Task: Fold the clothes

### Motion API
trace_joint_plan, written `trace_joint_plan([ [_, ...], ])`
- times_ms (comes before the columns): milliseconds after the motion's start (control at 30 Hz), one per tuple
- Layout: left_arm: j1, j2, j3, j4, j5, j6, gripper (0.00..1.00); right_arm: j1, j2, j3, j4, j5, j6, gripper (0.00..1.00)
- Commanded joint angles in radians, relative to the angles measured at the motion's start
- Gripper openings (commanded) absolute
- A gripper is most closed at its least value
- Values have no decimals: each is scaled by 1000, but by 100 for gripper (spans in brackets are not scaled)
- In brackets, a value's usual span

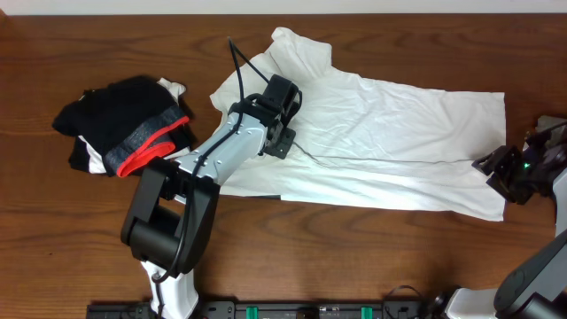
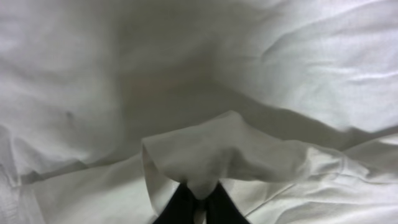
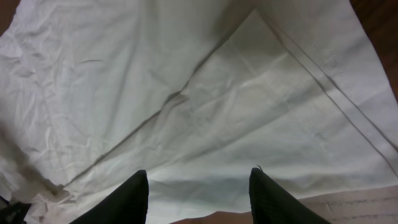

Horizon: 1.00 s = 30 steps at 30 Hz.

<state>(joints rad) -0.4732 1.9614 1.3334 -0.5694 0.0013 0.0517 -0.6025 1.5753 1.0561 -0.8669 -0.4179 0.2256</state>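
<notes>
Brown wooden counter (image 1: 89,230) carries everything. Left jaws pinch shut on a raised fold of the white shirt (image 1: 399,133) near its collar end; right jaws hang half open over its hem edge. Left of the shirt lies a dark clothes pile (image 1: 124,120).

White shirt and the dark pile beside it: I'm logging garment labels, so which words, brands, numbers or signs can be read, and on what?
None can be read in any view.
The white shirt shows plain cloth, with no print or tag in sight.
The dark clothes pile shows a red trim but no lettering.
</notes>
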Motion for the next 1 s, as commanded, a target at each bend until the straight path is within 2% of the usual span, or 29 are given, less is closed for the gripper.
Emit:
trace_joint_plan([
  [0,-3,3,21,-3,7,4,6,6,-14,13,1,-1,-14,51],
  [167,-3,-5,68,16,6,66,6,6,-14,13,3,0,-14,50],
  [500,-3,8,68,148,6,311,6,6,-14,13,3,-1,-14,50],
  [667,-3,44,68,179,6,337,7,6,-14,13,2,-1,-14,50],
  [733,-3,55,68,171,6,336,17,6,-14,13,0,-1,-14,51],
  [800,-3,51,68,147,-16,319,56,6,-14,13,-2,-1,-14,50],
  [867,-3,33,68,122,-69,254,66,6,-14,13,-1,-1,-14,51],
  [967,-3,-14,68,49,-103,193,71,6,-14,13,0,-1,-14,51],
])
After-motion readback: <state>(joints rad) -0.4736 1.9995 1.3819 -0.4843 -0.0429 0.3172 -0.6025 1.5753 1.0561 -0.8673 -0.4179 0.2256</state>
